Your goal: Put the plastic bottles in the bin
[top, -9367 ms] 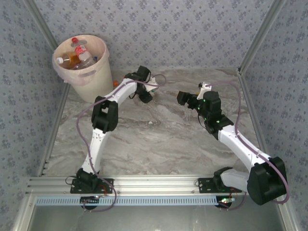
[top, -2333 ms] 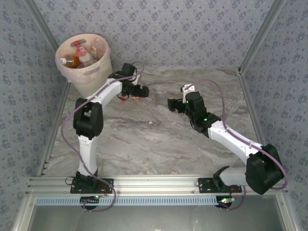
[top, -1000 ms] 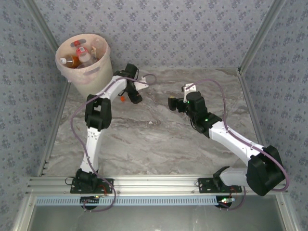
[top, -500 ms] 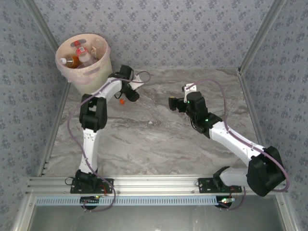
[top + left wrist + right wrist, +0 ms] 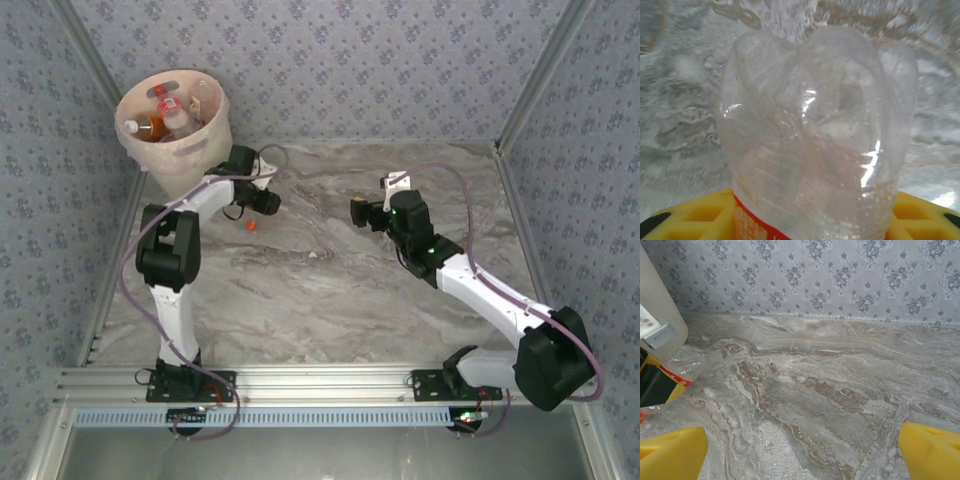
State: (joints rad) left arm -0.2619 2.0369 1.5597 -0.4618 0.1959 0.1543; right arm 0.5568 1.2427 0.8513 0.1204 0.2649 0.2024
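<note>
Within the last second the left gripper [image 5: 262, 200] had swung toward the bin [image 5: 190, 160] and its jaws clenched on a clear bottle [image 5: 815, 140] low over the tabletop [image 5: 330, 290] beside it, seemingly ready for lifting in, while the right gripper [image 5: 356, 212] hung with jaws released.

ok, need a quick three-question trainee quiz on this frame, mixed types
1. True or false: the right tool is open and holds nothing.
2. What is in the left tool, close to the bin? A) a clear bottle B) a blue cup C) a spoon
3. Fill in: the cap of the item in the left tool is ____ in colour.

Key: 1 true; 2 A; 3 orange.
</note>
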